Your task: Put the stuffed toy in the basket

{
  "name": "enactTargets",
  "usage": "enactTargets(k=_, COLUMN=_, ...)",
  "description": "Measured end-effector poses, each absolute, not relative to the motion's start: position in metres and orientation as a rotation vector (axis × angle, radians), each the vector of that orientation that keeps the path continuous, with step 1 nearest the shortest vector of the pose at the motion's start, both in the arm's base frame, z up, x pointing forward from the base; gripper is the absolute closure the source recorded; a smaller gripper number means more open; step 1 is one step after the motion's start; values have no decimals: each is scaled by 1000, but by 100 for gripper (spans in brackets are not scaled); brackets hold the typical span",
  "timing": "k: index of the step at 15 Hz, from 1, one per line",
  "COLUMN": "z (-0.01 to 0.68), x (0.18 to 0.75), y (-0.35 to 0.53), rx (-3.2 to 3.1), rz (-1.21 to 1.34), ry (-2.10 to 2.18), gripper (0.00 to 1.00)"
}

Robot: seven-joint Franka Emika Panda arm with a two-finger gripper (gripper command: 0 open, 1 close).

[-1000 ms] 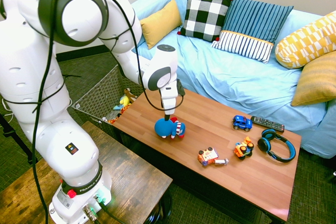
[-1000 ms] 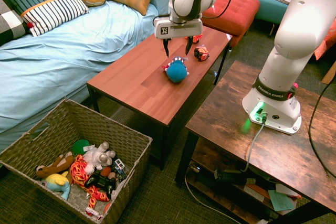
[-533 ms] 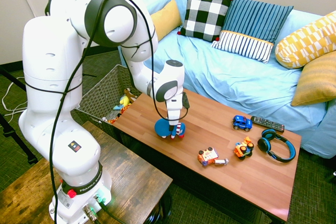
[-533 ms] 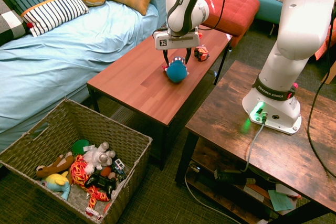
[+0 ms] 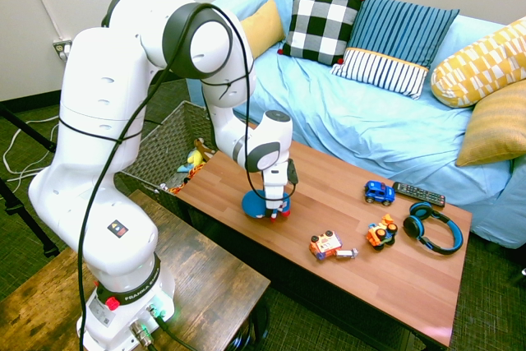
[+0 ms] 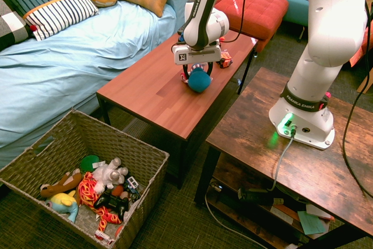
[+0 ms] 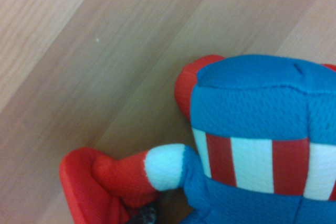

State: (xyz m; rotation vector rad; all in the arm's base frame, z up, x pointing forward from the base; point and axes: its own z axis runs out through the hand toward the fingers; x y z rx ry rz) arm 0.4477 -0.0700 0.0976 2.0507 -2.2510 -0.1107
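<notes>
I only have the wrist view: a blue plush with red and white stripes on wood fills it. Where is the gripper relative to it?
Observer: The gripper is down at the stuffed toy, which sits on the coffee table.
Operator: Where is the basket?
Observer: The basket stands on the floor beyond the table's end, apart from the toy, with other toys inside.
Operator: Anything else on the table?
Observer: Toward the other end lie a blue toy car, a remote and headphones.
</notes>
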Motion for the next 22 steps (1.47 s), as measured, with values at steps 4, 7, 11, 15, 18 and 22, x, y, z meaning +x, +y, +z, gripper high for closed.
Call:
enactTargets(k=4, z=100, x=449, y=-69, rx=2155, rz=-123, ry=-2191, gripper=100)
enactTargets(k=7, z=105, x=450, y=-67, rx=2259, rz=-136, ry=-2130, gripper=100)
enactTargets(k=11, z=142, x=446, y=-47, rx=2440, rz=-86, ry=-1997, gripper=100)
enactTargets(k=15, z=196, x=451, y=19, rx=2627, rz=24, ry=-1768, gripper=100)
enactTargets(k=18, z=221, x=457, y=94, rx=2746, rz=131, ry=-1600, gripper=100)
enactTargets(k=22, z=231, x=453, y=220, rx=2949, rz=185, ry=-1351, gripper=100)
